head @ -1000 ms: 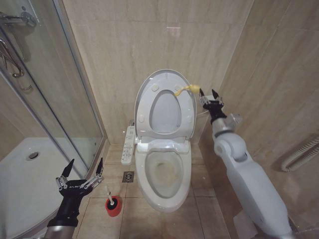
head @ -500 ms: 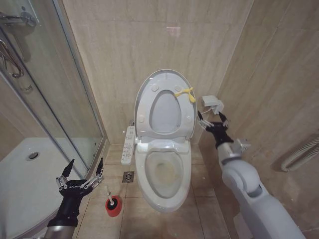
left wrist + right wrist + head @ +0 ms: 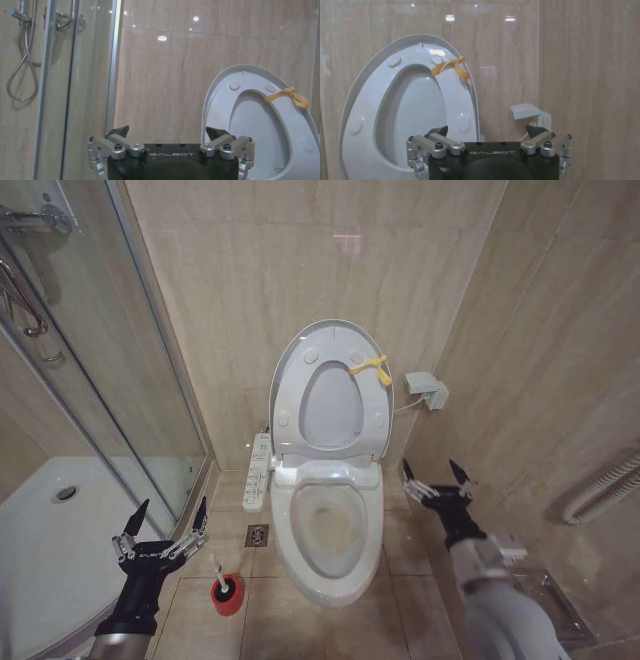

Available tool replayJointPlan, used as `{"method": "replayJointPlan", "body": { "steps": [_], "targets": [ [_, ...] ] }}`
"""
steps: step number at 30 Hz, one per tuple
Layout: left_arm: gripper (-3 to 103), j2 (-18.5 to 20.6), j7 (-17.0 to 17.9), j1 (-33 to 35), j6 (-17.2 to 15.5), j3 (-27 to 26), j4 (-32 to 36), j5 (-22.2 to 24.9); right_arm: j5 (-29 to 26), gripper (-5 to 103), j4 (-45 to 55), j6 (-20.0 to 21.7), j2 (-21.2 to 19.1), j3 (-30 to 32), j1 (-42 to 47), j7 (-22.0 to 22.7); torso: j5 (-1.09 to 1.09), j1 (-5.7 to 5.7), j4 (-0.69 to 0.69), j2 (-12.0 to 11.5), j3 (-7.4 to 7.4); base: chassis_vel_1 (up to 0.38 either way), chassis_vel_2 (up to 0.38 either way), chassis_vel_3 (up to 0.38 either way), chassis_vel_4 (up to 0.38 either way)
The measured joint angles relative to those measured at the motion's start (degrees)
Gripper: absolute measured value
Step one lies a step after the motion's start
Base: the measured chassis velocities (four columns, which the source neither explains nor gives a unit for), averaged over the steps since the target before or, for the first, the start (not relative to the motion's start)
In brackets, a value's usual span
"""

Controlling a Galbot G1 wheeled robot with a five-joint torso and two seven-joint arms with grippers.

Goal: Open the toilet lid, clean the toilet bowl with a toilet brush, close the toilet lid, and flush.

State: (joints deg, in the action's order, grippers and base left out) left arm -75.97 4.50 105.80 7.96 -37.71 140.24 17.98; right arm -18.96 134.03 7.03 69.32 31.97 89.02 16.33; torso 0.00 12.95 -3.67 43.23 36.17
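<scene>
Toilet lid (image 3: 331, 345): stood raised upright against the back wall at 12 o'clock, long axis running vertical, underside facing the robot, with the seat ring (image 3: 332, 408) lifted flat against it. A yellow loop tag (image 3: 374, 366) hung near its upper edge, at about 1 o'clock on the oval.

Toilet bowl (image 3: 327, 525): sat open at the centre of the head view, long axis running from the wall toward the robot, narrow front pointing to 6 o'clock. Its inside showed yellowish staining.

Button panel (image 3: 258, 470): lay alongside the bowl at its 9 o'clock side, long axis parallel to the bowl.

Toilet brush (image 3: 218, 565): stood in a red holder cup (image 3: 227, 592) on the floor at 7 o'clock from the bowl, handle tilted up toward 11 o'clock.

Left pincer (image 3: 162, 528): hovered at 8 o'clock in the head view, just beside the brush but apart from it, fingers spread wide and holding nothing.

Right pincer (image 3: 437, 476): hovered at 3 o'clock from the bowl, near the side wall, fingers spread and holding nothing, well below the lid's tag.

Wall box (image 3: 426, 389): small white fitting on the wall at 3 o'clock from the lid.
</scene>
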Motion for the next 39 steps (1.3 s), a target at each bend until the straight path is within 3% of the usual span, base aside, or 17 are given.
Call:
{"method": "replayJointPlan", "body": {
  "steps": [9, 16, 24, 39],
  "targets": [
    [100, 0.0, 0.0, 0.0, 0.0, 0.0, 0.0, 0.0, 3.32, 100, 4.4, -3.17, 2.93, 5.73, 9.45, -3.76, -0.01, 0.0, 0.01, 0.0, 0.0, 0.0, 0.0, 0.0, 0.0],
    [100, 0.0, 0.0, 0.0, 0.0, 0.0, 0.0, 0.0, 6.29, 100, 6.65, -3.64, 10.94, 7.33, 13.19, -5.52, -0.01, 0.01, 0.0, 0.0, 0.0, 0.0, 0.0, 0.0, 0.0],
    [100, 0.0, 0.0, 0.0, 0.0, 0.0, 0.0, 0.0, 8.85, 100, 8.21, -3.9, 16.69, 7.07, 14.4, -6.61, -0.01, 0.01, 0.0, 0.0, 0.01, 0.0, 0.0, 0.0, 0.0],
    [100, 0.0, 0.0, 0.0, 0.0, 0.0, 0.0, 0.0, 9.26, 100, 9.36, -1.67, 14.54, 2.89, 17.23, -7.9, 0.0, 0.01, 0.01, 0.0, 0.01, 0.0, 0.0, 0.0, 0.0]
  ]
}}
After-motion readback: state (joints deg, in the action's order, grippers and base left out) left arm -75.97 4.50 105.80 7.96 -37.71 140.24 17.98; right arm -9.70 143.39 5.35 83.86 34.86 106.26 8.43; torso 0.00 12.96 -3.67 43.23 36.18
